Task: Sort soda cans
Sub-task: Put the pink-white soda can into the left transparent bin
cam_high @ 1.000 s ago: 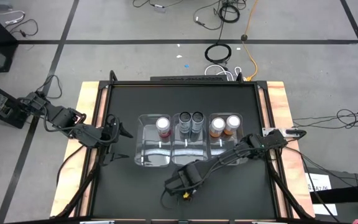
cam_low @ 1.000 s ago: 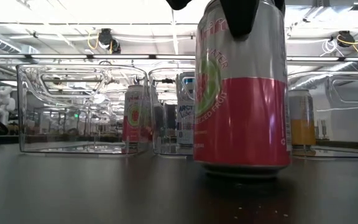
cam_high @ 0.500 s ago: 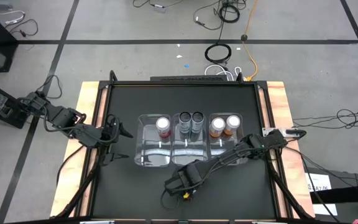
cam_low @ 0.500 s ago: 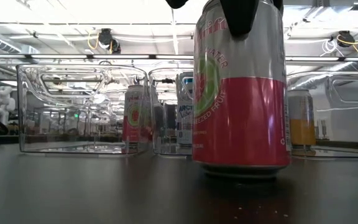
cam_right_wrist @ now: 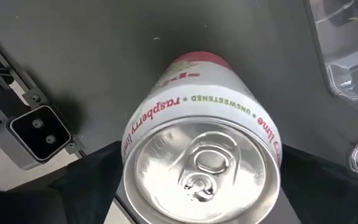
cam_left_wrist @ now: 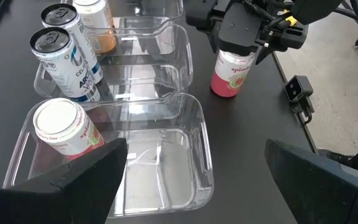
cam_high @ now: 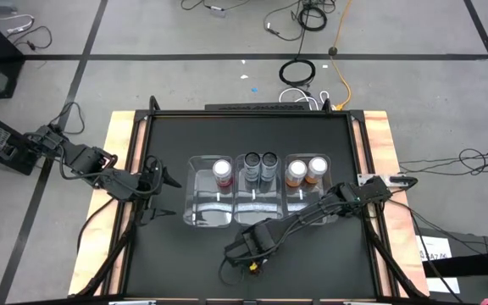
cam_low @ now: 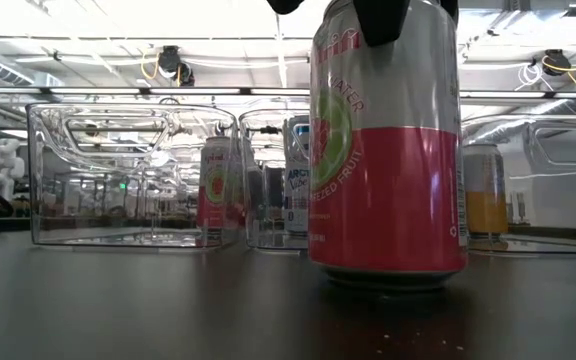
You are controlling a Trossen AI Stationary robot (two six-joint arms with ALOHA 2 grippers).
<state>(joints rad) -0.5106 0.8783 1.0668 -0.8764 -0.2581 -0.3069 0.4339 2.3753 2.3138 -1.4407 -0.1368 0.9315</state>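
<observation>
My right end effector (cam_left_wrist: pixel 248 38) was open around the top of the loose pink can (cam_left_wrist: pixel 231 71), which stood upright on the counter (cam_high: pixel 312 267) in front of the bins and outside them; I judged I was there to carry it to the left bin (cam_high: pixel 207 212) beside its match. My left end effector (cam_high: pixel 161 191) waited with fingers spread, left of the bins. I counted six cans: one pink (cam_high: pixel 222 172) in the left bin, two black (cam_high: pixel 260 165) in the middle bin, two orange (cam_high: pixel 306 170) in the right bin, plus mine.
</observation>
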